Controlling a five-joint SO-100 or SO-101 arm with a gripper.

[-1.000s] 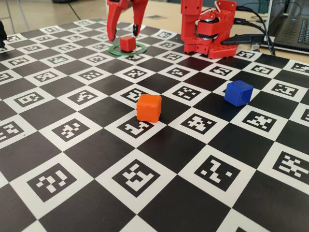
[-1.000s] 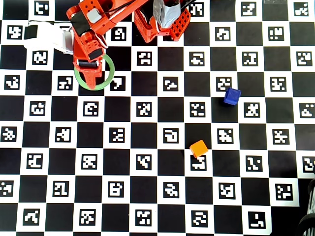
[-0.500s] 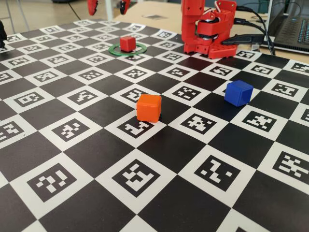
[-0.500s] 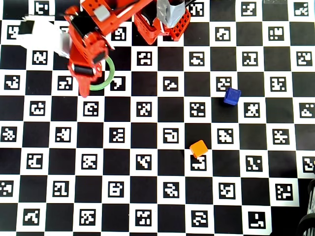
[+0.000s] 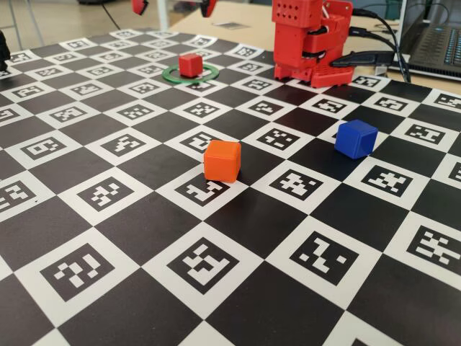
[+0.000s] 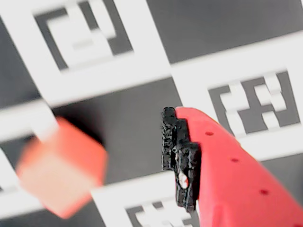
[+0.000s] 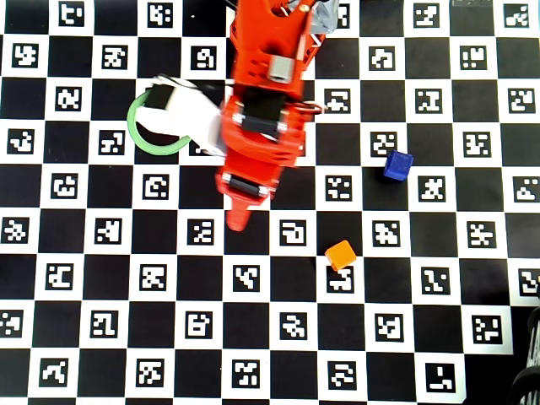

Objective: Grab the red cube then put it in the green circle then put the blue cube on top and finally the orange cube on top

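Observation:
The red cube [image 5: 190, 64] rests inside the green circle [image 5: 170, 74] at the far side of the board. In the overhead view my arm hides the cube and only the left arc of the green circle [image 7: 133, 128] shows. The orange cube [image 5: 222, 160] [image 7: 341, 254] sits mid-board and the blue cube [image 5: 356, 138] [image 7: 398, 164] lies to its right. My gripper [image 5: 173, 6] hangs high above the board, open and empty, its tips far apart. The wrist view shows one padded finger [image 6: 180, 161] and a blurred orange-red cube [image 6: 61, 168] with no ring around it.
The board is a black and white checker of marker squares [image 5: 202, 267]. The red arm base [image 5: 310, 43] stands at the far edge with cables and a laptop [image 5: 432, 40] behind it. In the overhead view the arm [image 7: 261, 126] reaches down over the board's upper middle.
The gripper has let go of the red cube, lifted off it and swung right across the board. The red cube stays in the green circle. Orange and blue cubes have not moved.

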